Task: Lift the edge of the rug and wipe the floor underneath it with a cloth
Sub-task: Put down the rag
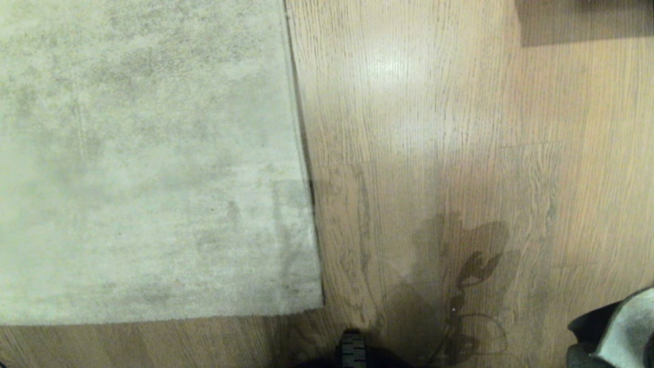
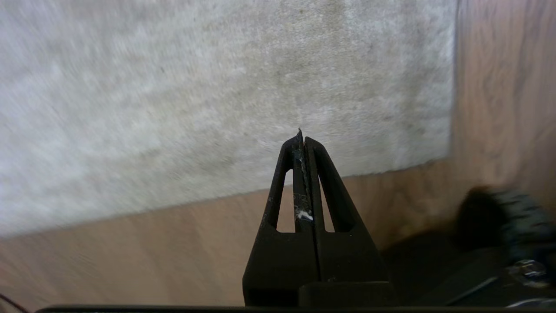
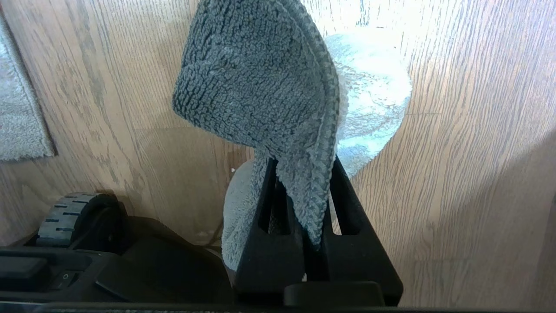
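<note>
The pale mottled rug (image 1: 153, 163) lies flat on the left, and its rug edge (image 1: 305, 168) runs down to a square corner (image 1: 322, 305). Light wood floor (image 1: 434, 128) fills the right. In the left wrist view my left gripper (image 2: 302, 138) is shut and empty, hovering above the rug (image 2: 217, 100) close to its near edge and corner (image 2: 447, 157). My right gripper (image 3: 302, 167) is shut on the cloth (image 3: 260, 78), dark grey with a pale side, which drapes over its fingers above the floor (image 3: 456, 152). The cloth (image 1: 626, 332) shows at the head view's lower right.
The robot's base with a ribbed wheel (image 1: 352, 350) sits at the bottom centre, also seen as a wheel (image 3: 61, 217) in the right wrist view. A dark shadowed patch (image 1: 582, 23) lies at the far right. A shadow falls on the planks.
</note>
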Motion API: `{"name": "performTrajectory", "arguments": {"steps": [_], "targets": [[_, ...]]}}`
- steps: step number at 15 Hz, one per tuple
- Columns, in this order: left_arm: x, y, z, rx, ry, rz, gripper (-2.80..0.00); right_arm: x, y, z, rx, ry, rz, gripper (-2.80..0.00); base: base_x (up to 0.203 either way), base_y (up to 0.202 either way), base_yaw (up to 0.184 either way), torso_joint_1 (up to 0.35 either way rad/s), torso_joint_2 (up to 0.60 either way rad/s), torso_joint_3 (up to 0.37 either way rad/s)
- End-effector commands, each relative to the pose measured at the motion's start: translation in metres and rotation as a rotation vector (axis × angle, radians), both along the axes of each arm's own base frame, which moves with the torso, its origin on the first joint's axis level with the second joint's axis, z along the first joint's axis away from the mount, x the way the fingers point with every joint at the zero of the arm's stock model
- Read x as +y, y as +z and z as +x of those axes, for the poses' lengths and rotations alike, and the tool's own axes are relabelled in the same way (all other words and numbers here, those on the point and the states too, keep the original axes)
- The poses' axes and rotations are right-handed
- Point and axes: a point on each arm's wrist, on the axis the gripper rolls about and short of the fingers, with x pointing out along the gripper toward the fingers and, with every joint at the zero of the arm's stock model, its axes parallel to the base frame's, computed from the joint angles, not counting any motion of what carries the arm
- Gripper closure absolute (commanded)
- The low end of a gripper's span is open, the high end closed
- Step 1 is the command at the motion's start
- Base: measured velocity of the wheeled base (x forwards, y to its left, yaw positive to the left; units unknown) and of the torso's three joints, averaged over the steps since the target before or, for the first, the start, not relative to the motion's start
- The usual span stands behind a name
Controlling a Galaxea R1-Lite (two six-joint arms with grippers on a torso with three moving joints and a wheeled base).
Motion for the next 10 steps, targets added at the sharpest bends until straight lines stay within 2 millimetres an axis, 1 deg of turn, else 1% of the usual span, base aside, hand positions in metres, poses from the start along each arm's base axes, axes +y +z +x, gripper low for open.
{"name": "performTrajectory", "arguments": {"steps": [1,10], "targets": [[0.0002,-0.0003,0.0,0.004,0.01,-0.054,0.0,0.0,0.0001,0.0001,0.001,0.0,0.0,0.0,0.0,0.0,0.0,0.0,0.0,0.0],[0.0004,-0.0003,0.0,0.004,0.016,-0.067,0.0,0.0,0.0001,0.0001,0.001,0.0,0.0,0.0,0.0,0.0,0.0,0.0,0.0,0.0]]}}
